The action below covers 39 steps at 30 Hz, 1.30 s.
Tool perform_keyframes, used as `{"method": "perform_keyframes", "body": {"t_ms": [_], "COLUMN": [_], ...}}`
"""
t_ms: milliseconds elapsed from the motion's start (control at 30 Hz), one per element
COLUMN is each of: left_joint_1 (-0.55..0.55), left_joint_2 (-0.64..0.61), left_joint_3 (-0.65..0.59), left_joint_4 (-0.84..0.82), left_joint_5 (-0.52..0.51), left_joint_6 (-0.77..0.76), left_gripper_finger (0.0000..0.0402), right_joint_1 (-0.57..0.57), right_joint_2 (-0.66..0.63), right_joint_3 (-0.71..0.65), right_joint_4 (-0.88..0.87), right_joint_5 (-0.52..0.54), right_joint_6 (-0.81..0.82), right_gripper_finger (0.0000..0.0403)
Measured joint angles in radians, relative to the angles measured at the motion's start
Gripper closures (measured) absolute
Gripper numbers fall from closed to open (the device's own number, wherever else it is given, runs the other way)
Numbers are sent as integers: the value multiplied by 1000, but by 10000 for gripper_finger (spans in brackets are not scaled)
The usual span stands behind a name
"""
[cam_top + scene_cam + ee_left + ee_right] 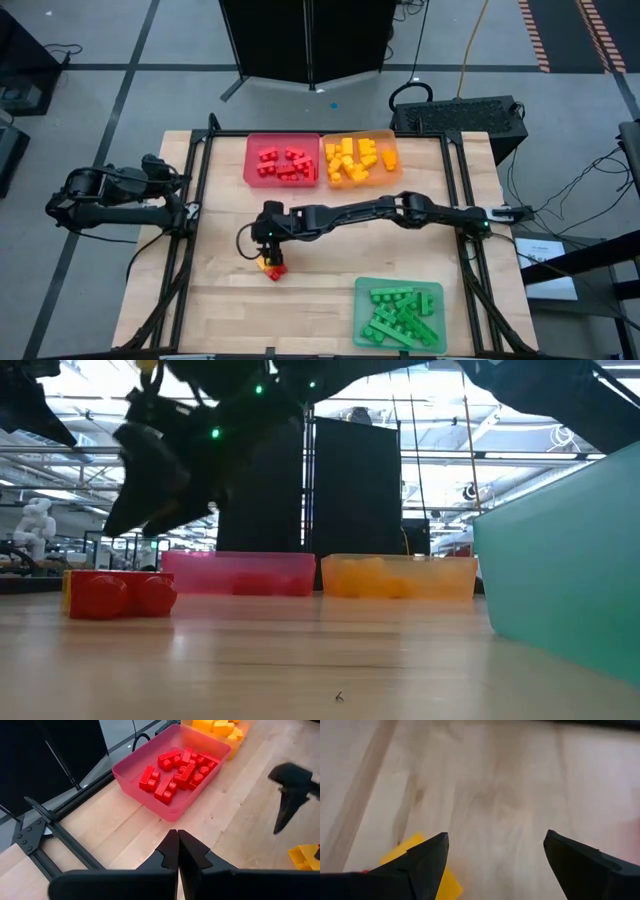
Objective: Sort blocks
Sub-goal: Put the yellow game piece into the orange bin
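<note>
While the right gripper (272, 255) hovered, fingers apart, over the joined red block (133, 595) and yellow block (427, 870), both risked lifting together; left gripper (177, 851) stayed-out, shut.

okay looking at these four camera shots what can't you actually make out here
- High view: the right gripper covers the loose red block and yellow block, so their exact shapes are hidden.
- Low view: the green tray wall hides its contents; tinted walls blur what is in the red tray and orange tray.
- Right wrist view: the yellow block is cut off by a finger and the edge.
</note>
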Motion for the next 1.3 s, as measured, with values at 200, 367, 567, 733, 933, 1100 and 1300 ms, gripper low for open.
{"method": "perform_keyframes", "body": {"t_ms": [200,367,567,733,933,1100,1300], "left_joint_1": [0,0,0,0,0,0,0], "left_joint_2": [0,0,0,0,0,0,0], "left_joint_3": [0,0,0,0,0,0,0], "left_joint_4": [0,-1,-1,-3,-17,-23,-23], "left_joint_5": [5,4,4,4,4,4,3], "left_joint_6": [0,1,1,1,1,1,1], "left_gripper_finger": [400,400,400,400,400,400,400], "right_joint_1": [20,28,27,33,23,-9,-39], "right_joint_2": [4,9,28,29,30,29,29], "right_joint_3": [0,0,4,4,4,4,3], "right_joint_4": [-78,-161,-158,-153,-220,-283,-333], "right_joint_5": [-13,-13,-20,-39,-36,-1,22], "right_joint_6": [-43,-98,-97,-131,21,243,448], "right_gripper_finger": [84,85,85,85,85,85,85]}}
